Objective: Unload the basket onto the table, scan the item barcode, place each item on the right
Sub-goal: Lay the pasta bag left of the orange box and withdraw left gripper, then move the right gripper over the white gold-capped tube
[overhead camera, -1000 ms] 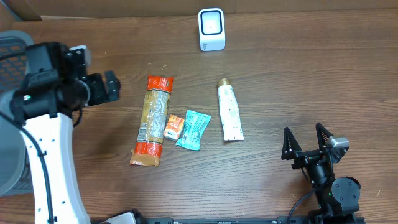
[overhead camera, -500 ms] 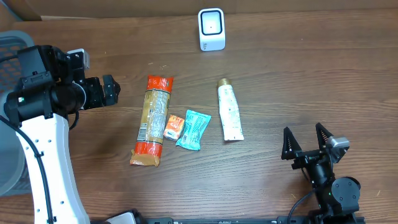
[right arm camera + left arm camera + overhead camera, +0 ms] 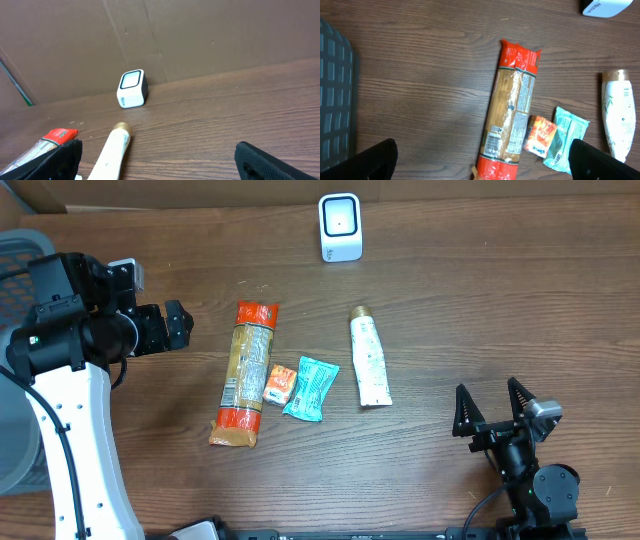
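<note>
Several items lie mid-table: a long pasta packet with red ends (image 3: pixel 244 375), a small orange sachet (image 3: pixel 280 384), a teal packet (image 3: pixel 311 388) and a white tube with a gold cap (image 3: pixel 369 360). The white scanner (image 3: pixel 340 226) stands at the far edge. My left gripper (image 3: pixel 180 326) hovers open to the left of the pasta packet's upper end. In the left wrist view the packet (image 3: pixel 512 110) lies below the open gripper (image 3: pixel 482 165), a barcode (image 3: pixel 494 137) showing near its lower end. My right gripper (image 3: pixel 490 405) stands open at the front right, holding nothing. It faces the tube (image 3: pixel 112 152) and the scanner (image 3: pixel 132 88).
A grey mesh basket (image 3: pixel 20 250) stands at the left table edge, also seen as a basket (image 3: pixel 335 100) in the left wrist view. A brown cardboard wall (image 3: pixel 175 35) backs the table behind the scanner.
The left arm shifted slightly to the left and then held still. The right arm and the items have not moved.
</note>
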Robot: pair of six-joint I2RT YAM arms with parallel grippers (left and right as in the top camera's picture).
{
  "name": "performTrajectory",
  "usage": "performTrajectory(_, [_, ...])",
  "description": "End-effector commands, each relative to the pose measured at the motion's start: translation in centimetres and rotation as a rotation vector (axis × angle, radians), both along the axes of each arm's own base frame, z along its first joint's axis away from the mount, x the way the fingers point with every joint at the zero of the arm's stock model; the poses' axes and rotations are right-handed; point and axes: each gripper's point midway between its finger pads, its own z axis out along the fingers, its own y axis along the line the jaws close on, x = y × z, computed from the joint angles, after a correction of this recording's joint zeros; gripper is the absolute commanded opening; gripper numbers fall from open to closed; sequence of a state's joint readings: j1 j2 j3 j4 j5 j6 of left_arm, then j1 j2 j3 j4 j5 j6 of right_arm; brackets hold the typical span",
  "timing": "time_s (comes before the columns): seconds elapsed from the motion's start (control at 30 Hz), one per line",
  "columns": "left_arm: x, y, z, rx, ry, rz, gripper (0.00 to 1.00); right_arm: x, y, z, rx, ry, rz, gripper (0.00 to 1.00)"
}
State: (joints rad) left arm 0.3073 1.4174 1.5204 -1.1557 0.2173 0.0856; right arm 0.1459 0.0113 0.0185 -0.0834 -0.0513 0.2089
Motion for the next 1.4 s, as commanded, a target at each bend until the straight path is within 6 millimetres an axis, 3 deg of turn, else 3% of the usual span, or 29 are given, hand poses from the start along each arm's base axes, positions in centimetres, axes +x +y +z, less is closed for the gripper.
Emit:
performTrajectory(0.0, [0.0, -0.4, 1.3, 0.014, -0.04, -0.03, 1.0, 0.0, 0.0, -0.3, 0.0, 0.0, -0.002, 1.0])
performTrajectory(1.17, [0.0, -0.4, 1.3, 0.014, -0.04, -0.031, 1.0, 0.0, 0.1, -0.3, 0.001, -0.001, 0.001, 1.0])
performTrajectory(1.37, [0.0, -0.4, 1.3, 0.014, -0.04, -0.03, 1.0, -0.3, 1.1, -0.1, 0.005, -0.005, 0.065, 1.0])
